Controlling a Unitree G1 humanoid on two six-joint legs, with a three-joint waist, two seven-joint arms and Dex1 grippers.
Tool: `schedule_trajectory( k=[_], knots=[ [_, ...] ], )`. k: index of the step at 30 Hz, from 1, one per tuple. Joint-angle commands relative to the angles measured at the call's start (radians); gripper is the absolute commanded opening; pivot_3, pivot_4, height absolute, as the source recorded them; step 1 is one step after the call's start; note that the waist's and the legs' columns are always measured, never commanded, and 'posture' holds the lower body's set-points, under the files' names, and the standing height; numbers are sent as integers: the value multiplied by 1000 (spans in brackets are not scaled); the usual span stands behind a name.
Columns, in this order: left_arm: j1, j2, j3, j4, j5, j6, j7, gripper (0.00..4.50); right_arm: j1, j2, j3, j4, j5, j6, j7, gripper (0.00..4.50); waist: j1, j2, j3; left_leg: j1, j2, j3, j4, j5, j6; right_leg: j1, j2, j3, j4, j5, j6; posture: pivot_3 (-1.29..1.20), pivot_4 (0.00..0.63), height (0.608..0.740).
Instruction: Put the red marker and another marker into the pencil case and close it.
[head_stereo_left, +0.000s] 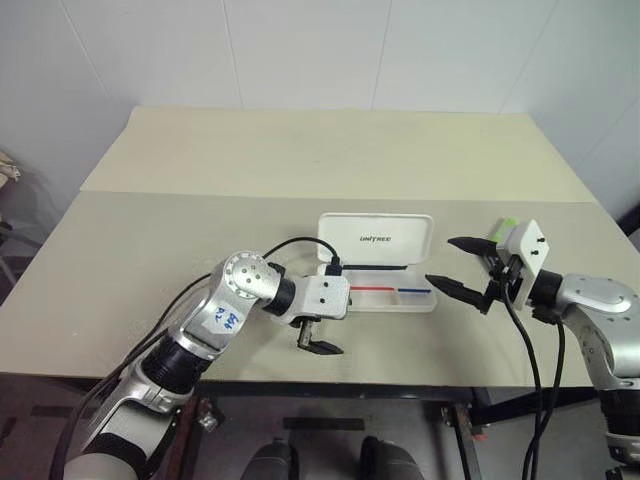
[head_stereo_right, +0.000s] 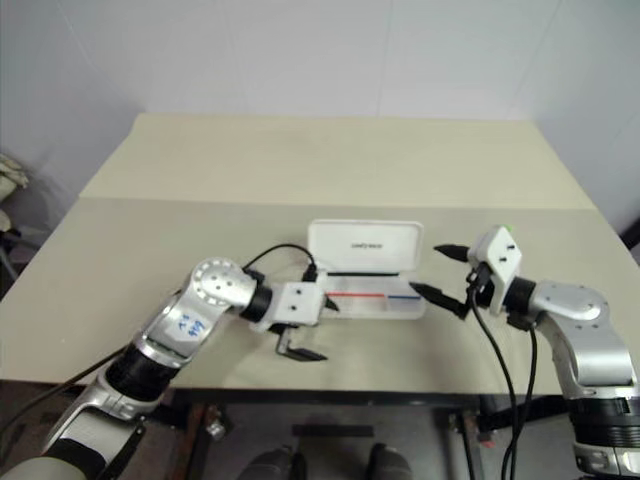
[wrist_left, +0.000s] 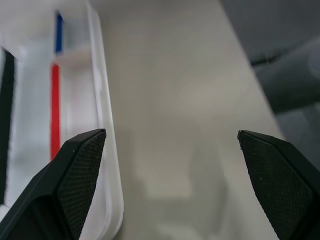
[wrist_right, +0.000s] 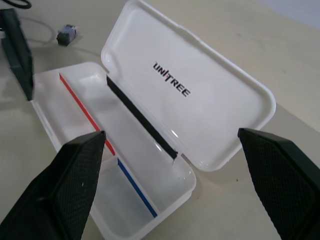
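Observation:
The white pencil case (head_stereo_left: 376, 236) lies open at the table's middle, its lid with "UNITREE" lettering standing up behind the tray. The tray (wrist_right: 125, 165) shows a thin red and a blue printed stripe and a black strip by the hinge. The red marker is hidden from me. A light green marker (head_stereo_left: 508, 224) peeks out on the table behind my right wrist. My left gripper (head_stereo_left: 345, 320) is open at the tray's left end, nothing between its fingers (wrist_left: 80, 165). My right gripper (head_stereo_left: 440, 260) is open and empty just right of the case, facing it.
The beige table (head_stereo_left: 300, 160) stretches far back behind the case, with a seam across it. Its front edge runs just below my left gripper. A black cable (head_stereo_left: 300, 243) loops from my left wrist beside the case.

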Motion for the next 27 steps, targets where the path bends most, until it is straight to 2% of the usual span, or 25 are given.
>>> schedule_trajectory(
  k=[1,7,14,19,27],
  knots=[
    [25,4,94,-79,-92,15,32,4490,-14,9,-56,14,9,-14,-42,4500,-1,0,0,0,0,0,0,0,0,0,0,0,0,0,0,0,150,740],
    [88,60,200,-73,-176,-49,58,4490,-36,34,-41,40,-54,-1,-163,4500,-4,1,0,1,0,1,0,0,-1,-1,0,1,0,0,0,0,150,740],
    [150,35,390,3,-327,-195,118,4490,-32,51,-21,147,-195,-68,-305,4500,-3,1,0,0,0,1,-1,0,-1,-2,0,1,-1,0,-1,0,150,740],
    [182,45,456,-5,-449,-204,92,4490,-52,64,-33,244,-229,-84,-369,4500,-4,2,0,0,0,3,-1,0,-1,-1,0,2,0,0,0,0,150,740],
    [255,170,534,6,-599,-183,-28,4490,-116,98,-46,396,-226,-13,-462,4500,-26,2,0,1,1,4,-1,0,-1,-1,1,2,0,0,0,0,150,740]
  ],
)
